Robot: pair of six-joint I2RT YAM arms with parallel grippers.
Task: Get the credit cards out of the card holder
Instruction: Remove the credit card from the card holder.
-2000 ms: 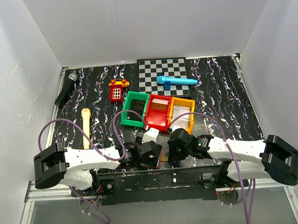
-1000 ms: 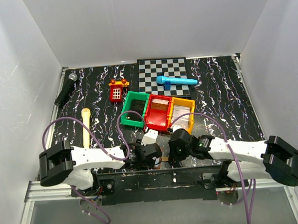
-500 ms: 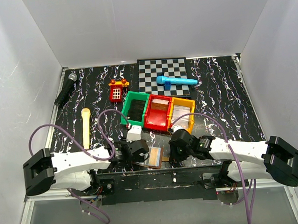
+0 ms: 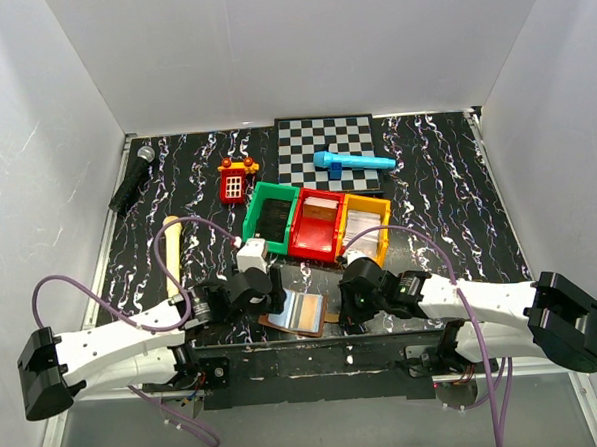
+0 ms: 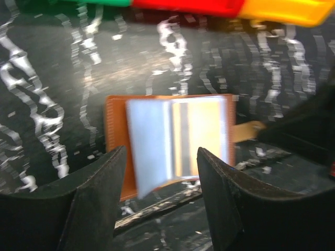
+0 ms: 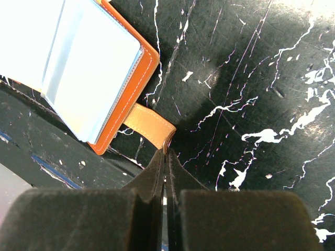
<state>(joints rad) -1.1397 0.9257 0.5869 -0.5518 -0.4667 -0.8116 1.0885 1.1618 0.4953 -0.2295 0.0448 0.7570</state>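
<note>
The card holder (image 4: 295, 312) lies open near the table's front edge, brown outside with pale blue glossy pockets. In the left wrist view the card holder (image 5: 172, 146) shows a pale blue leaf standing up and a tan card (image 5: 201, 137) behind the right pocket. My left gripper (image 5: 159, 209) is open and empty, just above the holder; from above the left gripper (image 4: 270, 295) sits at its left edge. My right gripper (image 6: 166, 154) is shut on the holder's tan strap (image 6: 149, 125); from above the right gripper (image 4: 341, 316) is at the holder's right side.
Green bin (image 4: 271, 217), red bin (image 4: 317, 223) and orange bin (image 4: 367, 225) stand in a row just behind the holder. A checkerboard (image 4: 309, 143) with a blue microphone (image 4: 350, 162), a red toy phone (image 4: 235, 182), a black microphone (image 4: 133, 177) and a pale handle (image 4: 170, 252) lie further back.
My left arm has drawn back to the left, off the holder, which now lies open and uncovered. The right gripper has stayed in place on the strap.
</note>
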